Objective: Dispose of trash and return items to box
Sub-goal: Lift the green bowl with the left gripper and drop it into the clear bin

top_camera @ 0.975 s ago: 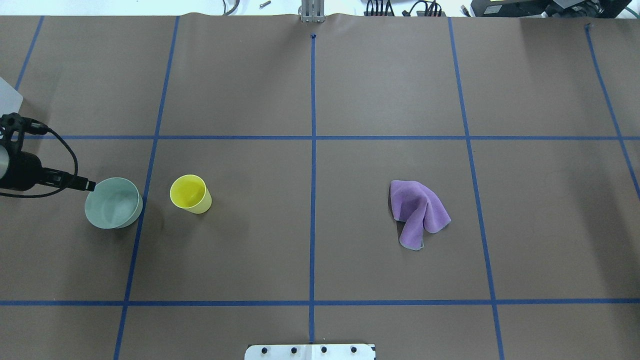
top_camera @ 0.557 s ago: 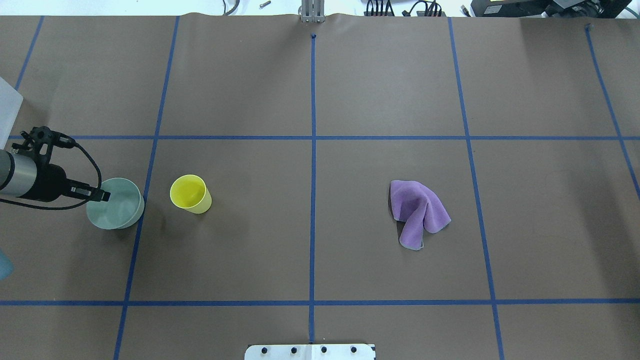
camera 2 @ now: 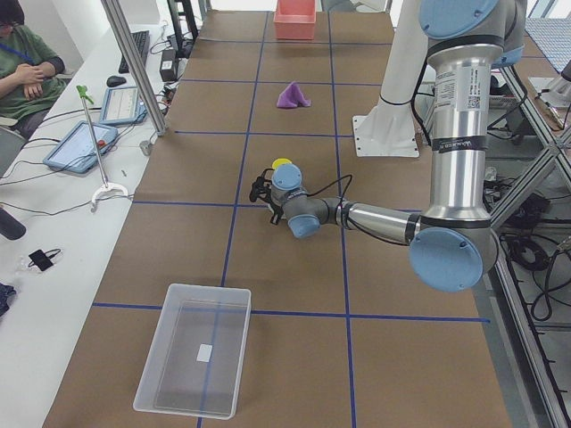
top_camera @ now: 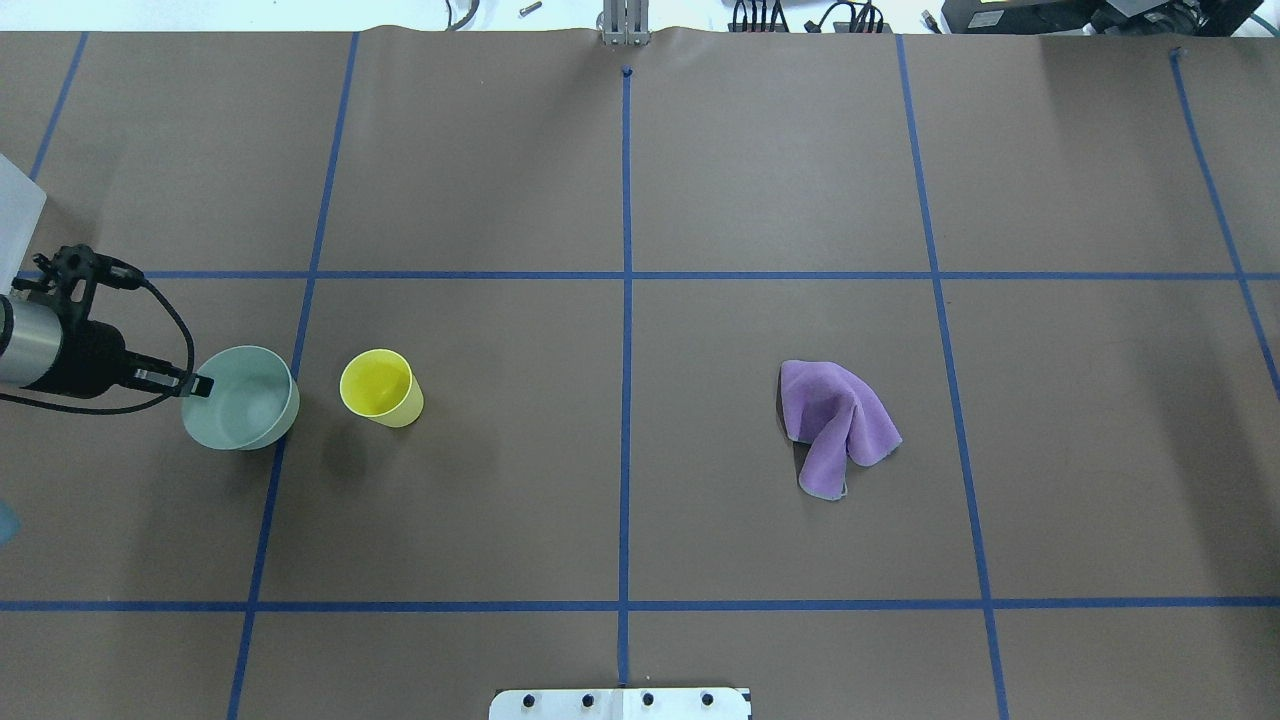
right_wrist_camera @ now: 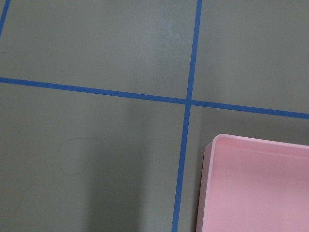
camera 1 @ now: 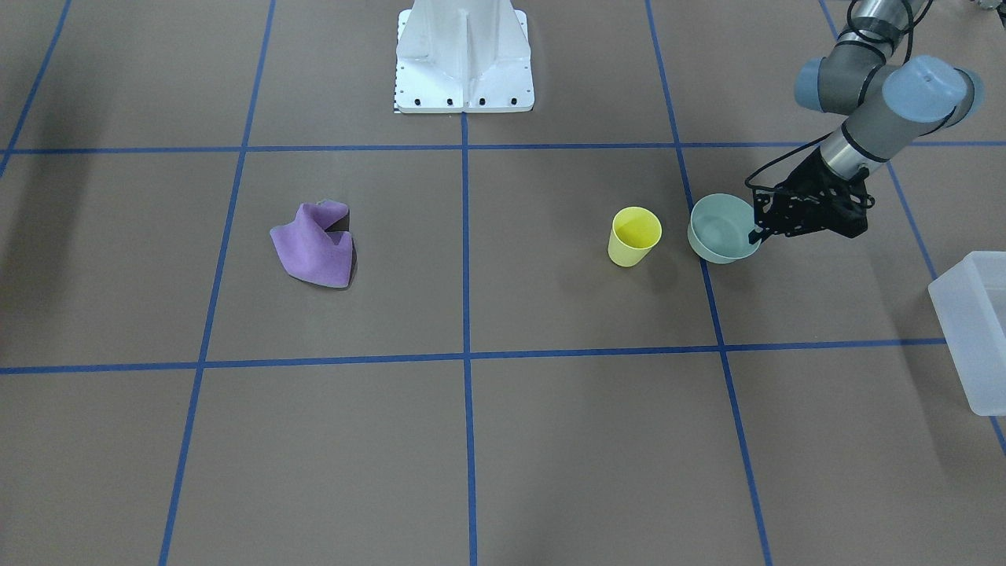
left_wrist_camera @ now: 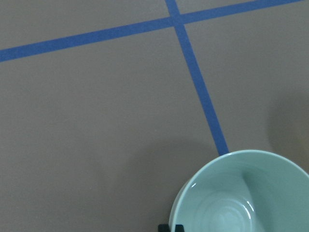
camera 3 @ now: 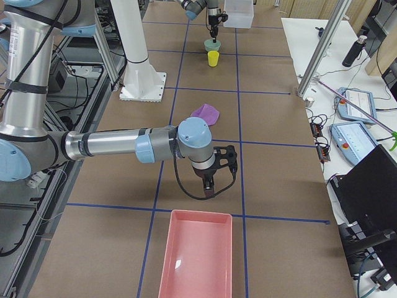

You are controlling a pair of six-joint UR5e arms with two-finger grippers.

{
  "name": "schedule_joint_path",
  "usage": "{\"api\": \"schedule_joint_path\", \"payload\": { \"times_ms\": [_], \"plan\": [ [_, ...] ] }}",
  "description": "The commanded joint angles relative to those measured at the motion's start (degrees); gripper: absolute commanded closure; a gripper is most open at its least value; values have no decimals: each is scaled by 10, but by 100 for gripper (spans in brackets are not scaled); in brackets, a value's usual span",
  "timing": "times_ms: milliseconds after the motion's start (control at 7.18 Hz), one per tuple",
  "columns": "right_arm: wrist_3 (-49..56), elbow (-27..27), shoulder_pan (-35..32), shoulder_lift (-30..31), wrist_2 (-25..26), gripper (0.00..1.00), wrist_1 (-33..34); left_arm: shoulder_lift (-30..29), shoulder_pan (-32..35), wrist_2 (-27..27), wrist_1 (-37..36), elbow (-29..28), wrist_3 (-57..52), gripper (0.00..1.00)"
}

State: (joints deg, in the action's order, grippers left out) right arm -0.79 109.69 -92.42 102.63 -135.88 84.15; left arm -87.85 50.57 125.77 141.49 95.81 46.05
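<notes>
A: Whereabouts of the pale teal bowl?

B: Upright on a blue tape line at the robot's left, pinched at the rim by the left gripper, closed down to the rim's thickness. Hard to say whether lifted clear of the table.

A: And the yellow cup?

B: Just beside the bowl, upright, not touching.

A: The box?

B: Well apart, at the table's left end.

A: Farther out?

B: Crumpled purple cloth past the centre line. Right gripper near a pink tray, opening impossible to tell.
</notes>
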Motion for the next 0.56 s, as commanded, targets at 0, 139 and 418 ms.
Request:
{"api": "schedule_joint_path", "payload": {
  "times_ms": [0,139,418],
  "plan": [
    [0,0,0,0,0,0,0,7,118,60,-3,-3,-2,100],
    [0,0,0,0,0,0,0,7,171,76,-6,-7,-13,100],
    [0,0,0,-1,-1,0,0,5,290,95,-129,-8,-182,100]
  ]
}}
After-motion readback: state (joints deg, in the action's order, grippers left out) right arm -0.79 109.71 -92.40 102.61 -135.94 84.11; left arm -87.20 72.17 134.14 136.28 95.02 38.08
